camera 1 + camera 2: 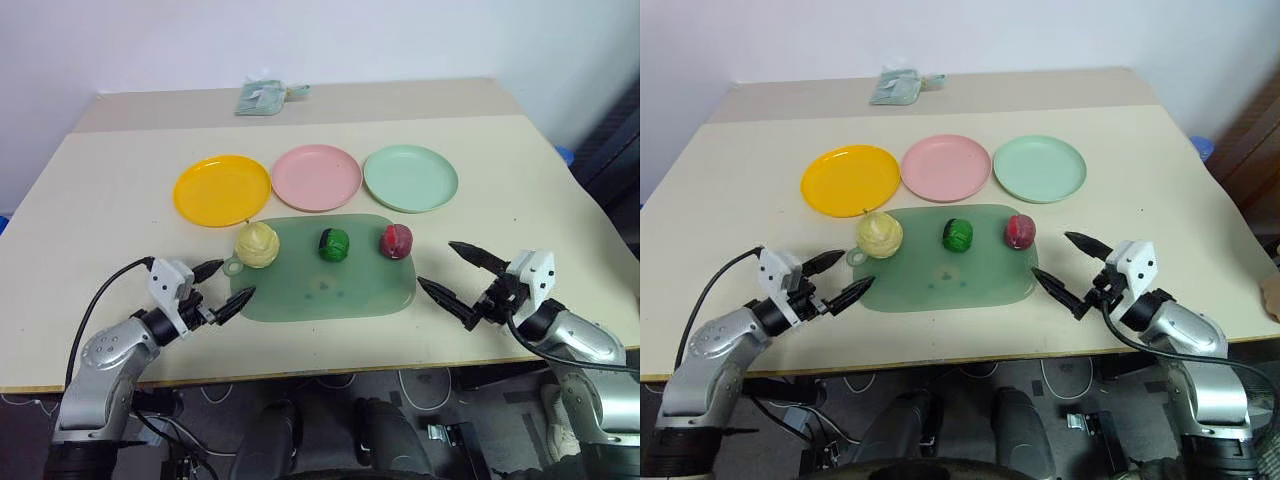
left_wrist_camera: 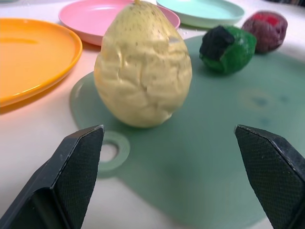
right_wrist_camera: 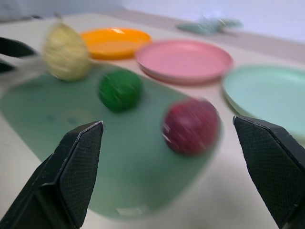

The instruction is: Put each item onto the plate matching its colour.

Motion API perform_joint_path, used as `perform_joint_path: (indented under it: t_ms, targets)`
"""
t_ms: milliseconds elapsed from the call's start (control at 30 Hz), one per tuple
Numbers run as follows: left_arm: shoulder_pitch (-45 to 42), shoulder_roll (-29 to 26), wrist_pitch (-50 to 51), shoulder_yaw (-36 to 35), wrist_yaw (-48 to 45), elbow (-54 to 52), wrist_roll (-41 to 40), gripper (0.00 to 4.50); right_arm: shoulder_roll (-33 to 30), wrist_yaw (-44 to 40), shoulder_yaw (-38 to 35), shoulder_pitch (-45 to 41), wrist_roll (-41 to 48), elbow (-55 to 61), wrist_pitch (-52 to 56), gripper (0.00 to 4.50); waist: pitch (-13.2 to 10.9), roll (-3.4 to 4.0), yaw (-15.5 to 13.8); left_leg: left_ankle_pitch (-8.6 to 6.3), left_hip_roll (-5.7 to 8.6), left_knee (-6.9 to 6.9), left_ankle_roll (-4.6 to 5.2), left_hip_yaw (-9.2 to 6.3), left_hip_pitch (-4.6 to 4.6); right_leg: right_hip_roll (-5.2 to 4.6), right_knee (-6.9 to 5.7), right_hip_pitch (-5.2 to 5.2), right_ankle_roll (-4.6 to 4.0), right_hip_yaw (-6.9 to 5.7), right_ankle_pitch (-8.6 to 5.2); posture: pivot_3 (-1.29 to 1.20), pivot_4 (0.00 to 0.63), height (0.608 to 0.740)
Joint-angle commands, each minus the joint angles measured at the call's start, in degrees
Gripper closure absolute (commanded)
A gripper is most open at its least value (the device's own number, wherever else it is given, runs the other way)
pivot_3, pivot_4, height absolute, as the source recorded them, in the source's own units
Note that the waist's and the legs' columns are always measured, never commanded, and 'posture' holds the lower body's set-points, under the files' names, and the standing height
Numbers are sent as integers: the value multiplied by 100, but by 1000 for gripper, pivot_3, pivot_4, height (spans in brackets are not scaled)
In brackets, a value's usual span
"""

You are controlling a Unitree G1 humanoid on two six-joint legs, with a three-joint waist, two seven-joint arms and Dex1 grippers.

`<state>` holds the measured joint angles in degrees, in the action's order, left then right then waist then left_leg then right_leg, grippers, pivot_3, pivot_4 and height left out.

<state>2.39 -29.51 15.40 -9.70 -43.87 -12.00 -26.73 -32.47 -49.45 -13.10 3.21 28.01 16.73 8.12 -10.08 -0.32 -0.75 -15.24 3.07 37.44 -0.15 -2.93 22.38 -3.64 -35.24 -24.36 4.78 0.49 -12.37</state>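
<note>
Sitting in a row on the green mat (image 1: pixel 325 270) are three toy foods: the yellow ball (image 1: pixel 257 244) at 9 o'clock, the green ball (image 1: pixel 335 244) in the middle, and the red ball (image 1: pixel 396 240) at 3 o'clock. At 12 o'clock from the mat lie three plates. The orange plate (image 1: pixel 222 189) is at 12 o'clock from the yellow ball, the pink plate (image 1: pixel 316 177) is next, and the mint plate (image 1: pixel 411 178) is at 12 o'clock from the red ball. No ball is on a plate. The left claw (image 1: pixel 226 286) hangs wide open and empty at 7 o'clock from the yellow ball. The right claw (image 1: pixel 458 276) is wide open and empty too, at 4 o'clock from the red ball. A small crumpled bag (image 1: pixel 262 97) lies at the far edge of the pale surface (image 1: pixel 100 200).
</note>
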Motion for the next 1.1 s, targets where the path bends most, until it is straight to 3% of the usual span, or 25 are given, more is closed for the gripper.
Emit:
perform_joint_path:
  t_ms: [33,333,1100]
  targets:
    - [-236,-141,656,-18,171,-483,-320,0,-108,-249,64,-264,252,368,-78,45,0,0,3,0,0,0,0,0,0,1,-1,0,0,0,0,0,150,740]
    - [-614,-134,1665,65,746,-1038,-467,0,-294,-621,425,-798,303,393,47,45,-2,-3,3,0,0,-1,0,-1,0,4,-1,0,4,-1,2,0,150,740]
    - [-1461,247,1760,449,1668,-470,192,0,-325,-451,459,-794,109,444,14,45,-2,-5,-7,0,1,0,0,-1,0,3,-2,0,5,0,3,0,150,740]
